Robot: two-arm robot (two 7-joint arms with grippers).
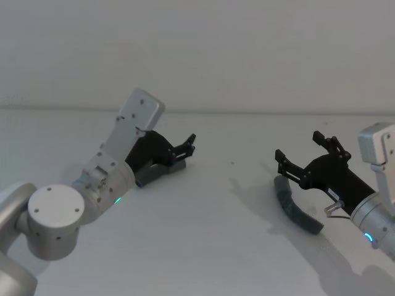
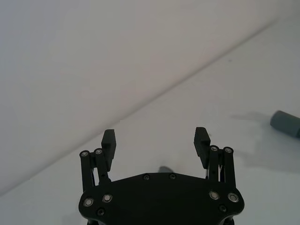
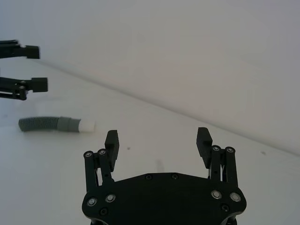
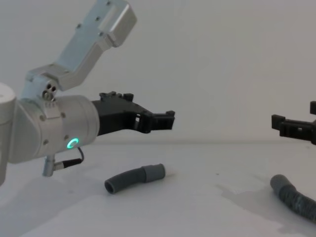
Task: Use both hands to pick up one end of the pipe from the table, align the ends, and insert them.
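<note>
Two dark-grey ribbed pipe pieces lie on the white table (image 1: 216,246). The left piece (image 1: 157,173) (image 4: 134,179) rests under my left gripper (image 1: 188,147) (image 4: 167,120), which hovers above it, open and holding nothing. In the right wrist view this piece (image 3: 44,123) shows a grey cuff with a white tip (image 3: 87,125). The right piece (image 1: 297,209) (image 4: 292,196) curves below my right gripper (image 1: 302,150) (image 4: 285,124), also open and raised off the table. Both wrist views show spread fingers, left (image 2: 155,140) and right (image 3: 158,140). A grey cuff (image 2: 286,124) lies at the left wrist view's edge.
A plain white wall (image 1: 247,49) stands behind the table. White table surface (image 1: 234,185) separates the two pipe pieces. The left arm's silver elbow (image 1: 52,219) sits at the near left.
</note>
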